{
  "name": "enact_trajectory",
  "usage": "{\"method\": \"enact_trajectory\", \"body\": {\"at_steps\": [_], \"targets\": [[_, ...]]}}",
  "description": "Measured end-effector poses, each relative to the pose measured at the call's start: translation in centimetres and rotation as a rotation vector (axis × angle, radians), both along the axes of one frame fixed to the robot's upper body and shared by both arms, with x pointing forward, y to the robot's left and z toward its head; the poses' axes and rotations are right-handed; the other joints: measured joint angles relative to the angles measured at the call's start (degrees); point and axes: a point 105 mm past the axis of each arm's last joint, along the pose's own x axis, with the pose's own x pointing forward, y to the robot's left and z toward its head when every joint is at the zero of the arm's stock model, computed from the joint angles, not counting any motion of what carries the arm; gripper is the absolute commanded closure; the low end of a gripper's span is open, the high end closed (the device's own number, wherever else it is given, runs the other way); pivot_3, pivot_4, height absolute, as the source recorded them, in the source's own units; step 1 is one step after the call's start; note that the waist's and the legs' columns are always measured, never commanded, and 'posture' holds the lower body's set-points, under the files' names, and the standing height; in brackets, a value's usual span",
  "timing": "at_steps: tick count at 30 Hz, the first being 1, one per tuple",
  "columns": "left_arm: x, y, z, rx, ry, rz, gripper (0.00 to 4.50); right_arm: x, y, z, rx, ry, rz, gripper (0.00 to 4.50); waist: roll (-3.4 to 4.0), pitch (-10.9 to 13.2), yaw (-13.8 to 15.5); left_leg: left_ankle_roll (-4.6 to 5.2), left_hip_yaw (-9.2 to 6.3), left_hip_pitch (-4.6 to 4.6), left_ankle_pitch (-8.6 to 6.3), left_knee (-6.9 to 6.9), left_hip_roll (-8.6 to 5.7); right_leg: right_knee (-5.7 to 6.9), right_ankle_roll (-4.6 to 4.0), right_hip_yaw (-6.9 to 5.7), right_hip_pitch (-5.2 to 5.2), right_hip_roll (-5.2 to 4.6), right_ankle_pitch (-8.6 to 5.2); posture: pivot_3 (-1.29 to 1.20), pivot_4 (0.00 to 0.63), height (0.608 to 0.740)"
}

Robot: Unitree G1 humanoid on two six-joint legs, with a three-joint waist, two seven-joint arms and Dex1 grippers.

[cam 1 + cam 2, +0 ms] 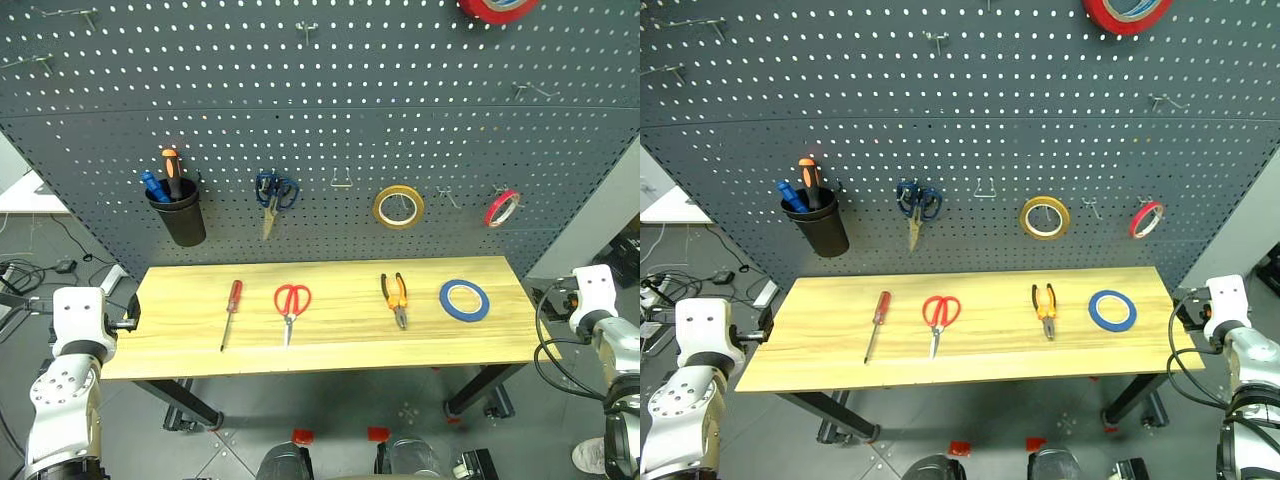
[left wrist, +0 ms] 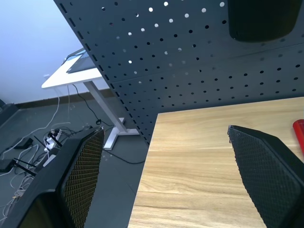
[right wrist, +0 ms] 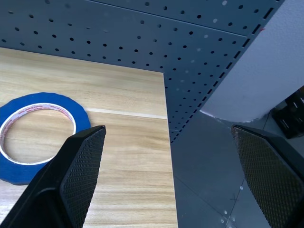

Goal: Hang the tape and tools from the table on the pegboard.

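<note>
So we've got the light wooden table [image 1: 330,340] with its grain showing, on black legs, pushed up against the big dark grey pegboard [image 1: 330,110] full of little holes and metal hooks.

Using the table as our reference, four things lie flat on it in a row, well apart from each other. Nearest its left end is the small screwdriver [image 1: 231,312] with a red handle and thin shaft, lying roughly front to back. Next along are the red-handled scissors [image 1: 290,306], blades shut and pointing at the table's front edge. Past the middle sit the pliers [image 1: 396,297], orange and black handles toward the pegboard, nose toward the front. Near the table's right end is the blue tape [image 1: 464,299], a flat thin-walled ring with a wide hole and a pale inner face.

Above the table, already on the pegboard: a black cup [image 1: 180,214] holding orange and blue screwdrivers, blue-handled scissors [image 1: 274,195], a yellow tape roll [image 1: 398,206] and a small red tape roll [image 1: 502,207]. A bigger red roll [image 1: 1127,10] hangs higher up.

Our left gripper [image 2: 166,180] sits just off the table's left end, fingers spread wide, holding nothing. Our right gripper [image 3: 166,175] is at the table's right end, near the blue tape, also wide open and empty.
</note>
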Motion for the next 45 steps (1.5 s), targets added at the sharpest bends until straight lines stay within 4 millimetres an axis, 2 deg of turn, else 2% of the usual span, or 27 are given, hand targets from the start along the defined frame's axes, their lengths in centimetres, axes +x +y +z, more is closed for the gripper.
{"method": "enact_trajectory", "body": {"at_steps": [5, 11, 13, 16, 18, 20, 23, 26, 29, 32, 36, 39, 42, 45], "targets": [[-0.4, 0.3, -0.1, 0.020, 0.000, 0.021, 0.12, 0.5, 0.2, 0.6, -0.003, -0.021, 0.008, 0.00, -0.01, 0.0, 0.1, 0.00, 0.00, 0.02, 0.00, 0.00, 0.00, 0.00, 0.01, 0.01, 0.02, 0.00, -0.01, -0.10, 0.028, 0.740], [-1.4, 0.7, -0.6, 0.030, 0.028, 0.048, 0.12, 0.6, 1.2, 0.1, 0.012, 0.001, 0.068, 0.00, -0.04, 0.1, 0.1, 0.00, 0.01, 0.04, 0.00, -0.02, 0.02, 0.00, 0.02, 0.02, 0.02, 0.00, -0.01, -0.10, 0.050, 0.740], [-1.5, 0.4, -0.5, 0.018, 0.031, 0.028, 0.12, 0.9, 2.1, 0.1, 0.017, 0.002, 0.121, 0.00, -0.07, 0.3, 0.1, 0.00, 0.01, 0.06, 0.00, -0.01, 0.03, 0.00, 0.15, 0.02, 0.03, 0.00, -0.09, -0.10, 0.055, 0.740], [-1.0, -0.9, 0.7, 0.032, 0.002, -0.043, 0.12, 0.8, 3.5, -0.1, 0.016, 0.008, 0.198, 0.00, -0.19, 0.5, 0.3, -0.01, 0.00, 0.06, -0.01, -0.01, 0.05, 0.00, 0.14, 0.03, 0.03, -0.01, -0.08, -0.11, 0.076, 0.740], [-0.1, -2.4, 1.6, 0.032, -0.015, -0.115, 0.12, 0.6, 4.6, -0.3, 0.014, 0.018, 0.249, 0.00, -0.17, 0.8, 0.6, -0.03, -0.01, 0.06, -0.02, 0.00, 0.03, -0.01, 0.13, 0.03, 0.04, -0.03, -0.08, -0.12, 0.085, 0.740], [1.1, -4.6, 2.3, -0.005, -0.027, -0.219, 0.12, 0.4, 5.6, -0.7, 0.001, 0.029, 0.297, 0.00, -0.03, 0.9, 1.1, -0.02, 0.00, 0.06, -0.02, 0.00, 0.02, -0.02, 0.13, 0.05, 0.05, -0.04, -0.08, -0.13, 0.097, 0.740], [2.8, -9.0, 2.9, -0.030, -0.014, -0.402, 0.12, -0.1, 7.1, -0.9, -0.017, 0.048, 0.354, 0.00, 0.13, 2.0, 1.6, 0.00, 0.04, 0.12, -0.01, -0.01, 0.02, -0.01, 0.15, 0.11, 0.08, -0.03, -0.09, -0.15, 0.128, 0.740], [4.0, -13.0, 3.0, -0.014, 0.013, -0.573, 0.12, -0.8, 9.3, -1.1, -0.055, 0.089, 0.431, 0.00, 0.21, 3.4, 1.8, 0.00, 0.07, 0.12, 0.00, -0.02, 0.05, 0.02, 0.15, 0.18, 0.04, 0.01, -0.09, -0.20, 0.186, 0.740], [4.6, -16.3, 3.1, -0.003, 0.039, -0.742, 0.12, -1.0, 11.7, -0.7, -0.061, 0.125, 0.493, 0.00, 0.26, 5.2, 1.5, 0.02, 0.29, 0.03, 0.00, -0.04, 0.07, 0.04, 0.14, 0.43, -0.17, 0.04, -0.08, -0.22, 0.220, 0.740], [5.3, -19.1, 3.4, 0.000, 0.055, -0.889, 0.12, -0.7, 13.7, 0.5, -0.054, 0.133, 0.537, 0.00, -0.02, 6.9, 1.2, 0.03, 0.46, -0.12, 0.00, -0.06, 0.07, 0.05, 0.00, 0.65, -0.44, 0.10, 0.09, -0.24, 0.250, 0.740], [6.1, -21.5, 3.1, -0.010, 0.125, -1.046, 0.12, 0.6, 14.4, 1.2, -0.037, 0.168, 0.526, 0.00, -0.36, 8.9, 1.0, 0.05, 0.56, -0.20, -0.01, -0.05, 0.06, 0.05, 0.02, 0.70, -0.54, 0.10, 0.11, -0.26, 0.282, 0.740], [6.0, -23.9, 3.5, -0.041, 0.162, -1.201, 0.12, 1.8, 14.5, 0.9, -0.052, 0.216, 0.526, 0.00, -0.54, 10.3, 0.6, 0.05, 0.72, -0.30, -0.01, -0.06, 0.06, 0.05, 0.03, 0.79, -0.69, 0.09, 0.11, -0.26, 0.302, 0.740], [5.1, -26.6, 3.4, 0.015, 0.193, -1.379, 0.12, 3.6, 13.6, 0.8, -0.064, 0.261, 0.477, 0.00, -0.65, 11.3, 0.1, 0.01, 1.04, -0.33, 0.03, -0.06, 0.05, 0.05, 0.06, 1.07, -0.83, 0.06, 0.10, -0.26, 0.310, 0.740], [4.4, -27.6, 3.0, 0.074, 0.211, -1.462, 0.12, 4.8, 12.8, 0.6, -0.090, 0.293, 0.444, 0.00, -0.76, 12.0, -0.3, -0.02, 1.20, -0.32, 0.03, -0.08, 0.06, 0.03, 0.24, 1.22, -0.91, 0.05, -0.02, -0.25, 0.319, 0.740]]}}
